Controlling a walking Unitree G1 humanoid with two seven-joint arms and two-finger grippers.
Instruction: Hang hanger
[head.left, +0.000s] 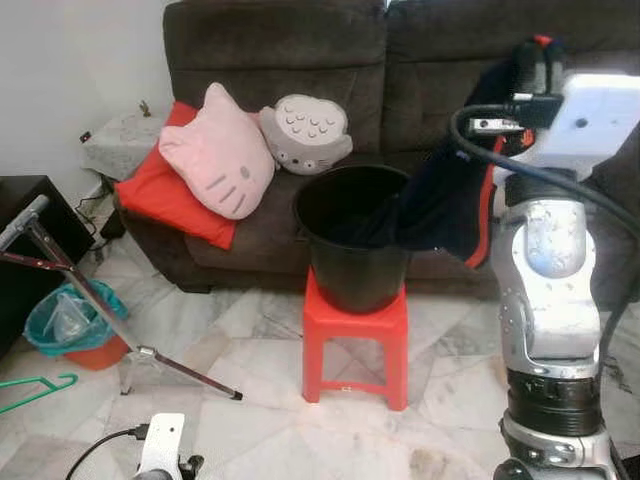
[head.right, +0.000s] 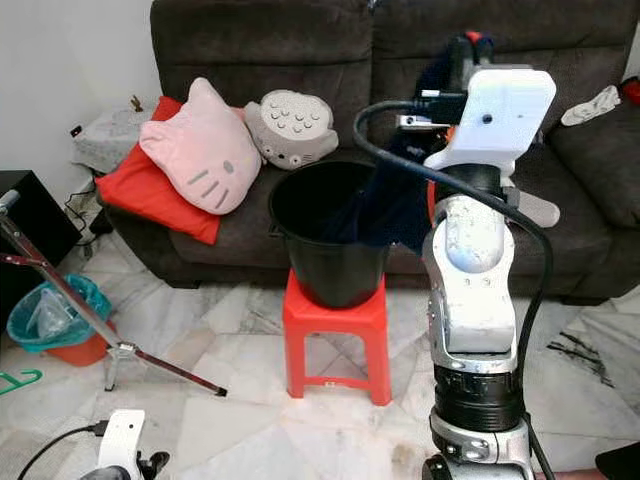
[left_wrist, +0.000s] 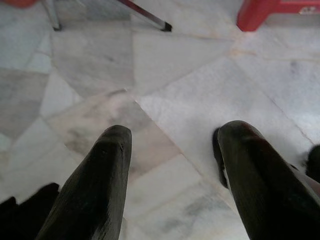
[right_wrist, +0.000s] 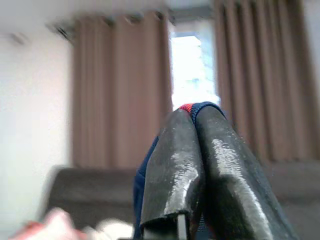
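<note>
While the right arm stands raised at the right of the head views, the right tool (right_wrist: 197, 112) is lifted high, its two black fingers pressed together on a dark blue garment (head.left: 445, 205) with red trim; the cloth hangs down from the tool at upper right of the frame, and its lower end drapes over the rim into a black bucket (head.left: 352, 240); the bucket sits on a red plastic stool (head.left: 355, 340) near the centre of the frame, in front of a dark brown sofa (head.left: 290, 50); on the sofa, in the upper left, a pink cat-face cushion (head.left: 218, 152) leans on a red cushion (head.left: 165, 190), with a grey round cushion (head.left: 305, 132) just beside it; a green hanger (head.left: 38, 392) lies on the marble floor (head.left: 260, 400) at the lower left edge of the frame, well apart from both tools; near it stand a teal bin (head.left: 70, 322) and the slanting metal legs of a stand (head.left: 90, 300); the left tool (left_wrist: 172, 170) hangs low at the bottom left, its fingers apart over bare floor tiles, holding nothing; a foot of the stand and a corner of the stool appear along the upper edge of the left wrist view.
</note>
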